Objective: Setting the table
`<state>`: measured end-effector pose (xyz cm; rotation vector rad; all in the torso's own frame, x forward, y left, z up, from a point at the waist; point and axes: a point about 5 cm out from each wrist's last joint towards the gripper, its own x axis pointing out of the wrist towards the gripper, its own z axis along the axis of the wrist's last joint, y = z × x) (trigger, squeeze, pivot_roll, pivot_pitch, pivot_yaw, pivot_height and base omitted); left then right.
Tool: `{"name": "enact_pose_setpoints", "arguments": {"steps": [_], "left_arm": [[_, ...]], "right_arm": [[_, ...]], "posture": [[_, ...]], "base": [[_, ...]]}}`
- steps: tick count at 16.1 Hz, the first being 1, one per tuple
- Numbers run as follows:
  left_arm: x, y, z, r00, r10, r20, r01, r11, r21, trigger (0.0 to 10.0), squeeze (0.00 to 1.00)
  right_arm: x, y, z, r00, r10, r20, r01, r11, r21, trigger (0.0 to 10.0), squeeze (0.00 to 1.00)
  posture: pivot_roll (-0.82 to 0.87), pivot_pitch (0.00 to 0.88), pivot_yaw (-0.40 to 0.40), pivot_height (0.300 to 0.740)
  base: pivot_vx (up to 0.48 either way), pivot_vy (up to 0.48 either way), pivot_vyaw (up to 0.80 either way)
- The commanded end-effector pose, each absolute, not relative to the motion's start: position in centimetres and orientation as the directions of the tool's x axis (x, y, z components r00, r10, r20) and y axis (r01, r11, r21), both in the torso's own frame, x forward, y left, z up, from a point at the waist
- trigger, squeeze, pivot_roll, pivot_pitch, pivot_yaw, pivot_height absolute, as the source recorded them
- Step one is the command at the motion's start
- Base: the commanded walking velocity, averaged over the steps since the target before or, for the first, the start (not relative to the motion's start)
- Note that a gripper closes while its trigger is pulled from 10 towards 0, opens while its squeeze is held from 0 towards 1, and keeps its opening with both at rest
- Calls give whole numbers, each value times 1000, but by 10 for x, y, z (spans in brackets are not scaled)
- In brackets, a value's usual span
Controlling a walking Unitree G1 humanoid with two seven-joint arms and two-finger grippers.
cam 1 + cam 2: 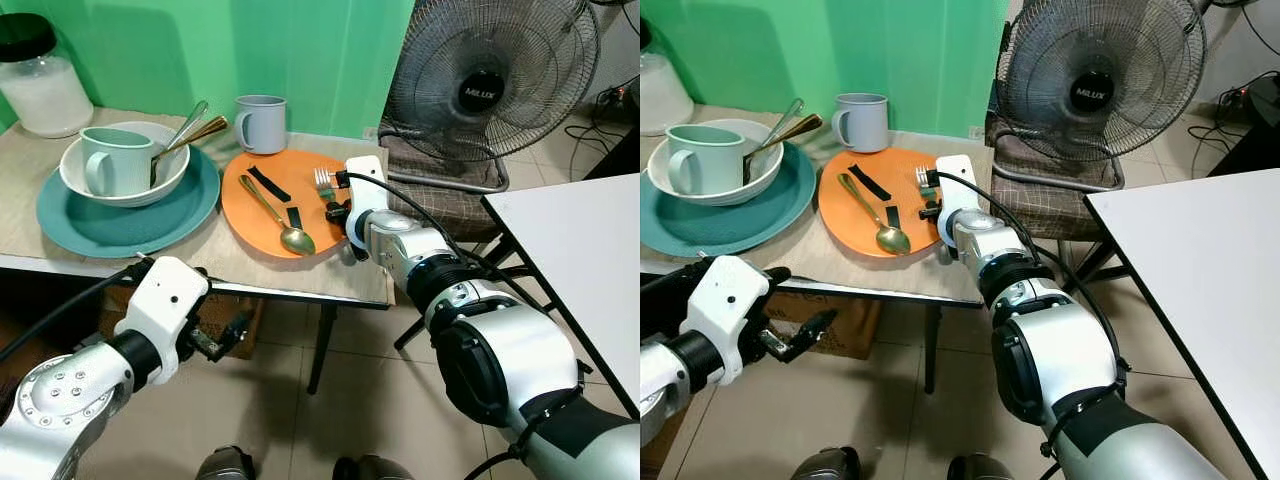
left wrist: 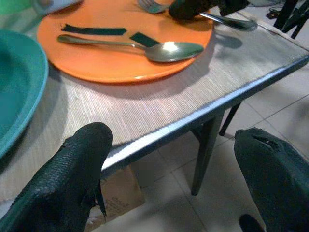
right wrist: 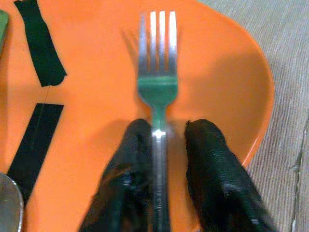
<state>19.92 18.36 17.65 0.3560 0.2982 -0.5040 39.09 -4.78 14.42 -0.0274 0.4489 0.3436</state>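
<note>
On the table (image 1: 300, 275), from its left edge: one jar (image 1: 38, 78), one teal plate (image 1: 110, 222) carrying one bowl (image 1: 75, 172) with one green mug (image 1: 112, 160) and two utensils, then one grey mug (image 1: 262, 124) by the back edge. One orange plate (image 1: 262, 212) near the front right corner bears one gold spoon (image 1: 275, 218), two black tape strips and one fork (image 3: 158, 72). The left gripper (image 2: 169, 179), fingers apart, hangs just past the front edge. The right gripper (image 3: 166, 140) holds its fingers open around the fork's handle.

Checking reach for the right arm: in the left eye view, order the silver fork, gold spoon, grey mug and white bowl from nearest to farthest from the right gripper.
1. Silver fork, between the right gripper's fingers, on the orange plate.
2. Gold spoon, on the plate, to the gripper's left.
3. Grey mug, behind the plate.
4. White bowl, far left, on the teal plate.
</note>
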Motion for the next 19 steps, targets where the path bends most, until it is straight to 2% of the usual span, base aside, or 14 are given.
{"name": "enact_pose_setpoints", "arguments": {"steps": [1, 11, 19], "left_arm": [[198, 180, 180, 829, -435, -352, 532, 806, 258, 10000, 0], [205, 173, 186, 829, -473, -300, 544, 805, 236, 10000, 0], [223, 168, 189, 851, -465, -245, 518, 820, 242, 10000, 0]], "right_arm": [[388, -48, 138, 821, 319, -473, -329, 942, 63, 0, 0], [390, -46, 144, 823, 346, -451, -350, 934, 78, 0, 0], [407, -64, 186, 857, 426, -289, -351, 895, 276, 0, 0]], "posture": [[61, 168, -101, 740], [51, 149, -98, 740], [28, 90, -80, 740]], "base": [[0, 0, 0], [0, 0, 0], [0, 0, 0]]}}
